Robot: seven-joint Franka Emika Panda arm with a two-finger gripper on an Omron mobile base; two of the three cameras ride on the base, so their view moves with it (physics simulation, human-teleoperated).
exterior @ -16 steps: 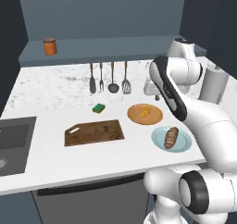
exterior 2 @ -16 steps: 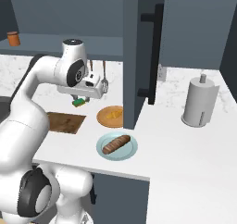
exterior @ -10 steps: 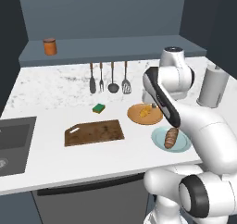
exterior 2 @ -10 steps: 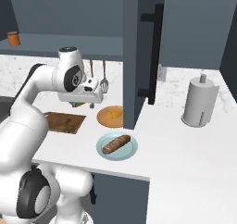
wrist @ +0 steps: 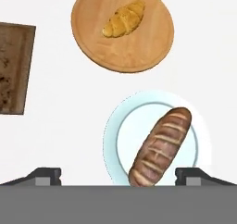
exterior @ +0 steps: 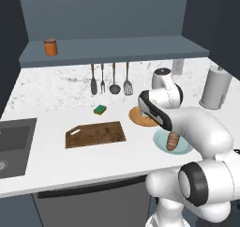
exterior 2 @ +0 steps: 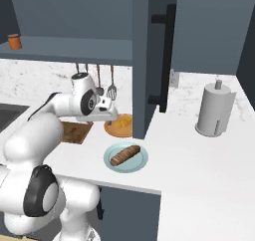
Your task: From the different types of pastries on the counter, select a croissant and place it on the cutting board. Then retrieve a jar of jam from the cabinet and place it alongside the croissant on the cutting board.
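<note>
Croissant (wrist: 123, 18): small, golden-yellow, curved, ridged; lies on round wooden plate (wrist: 152, 49), upper centre of hand view. Cutting board (wrist: 13, 68): dark, mottled, at left edge. Gripper (wrist: 118, 177): jaws spread wide, holding nothing, above brown scored loaf (wrist: 160, 146).

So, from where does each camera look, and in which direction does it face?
Left base view: behind the arm's left, facing forward and down at the counter and cutting board; arm at lower right.
Right base view: behind its right; arm at lower left.
Hand view: looks down past the open gripper.
All three share the loaf; the croissant lies on the plate.
</note>
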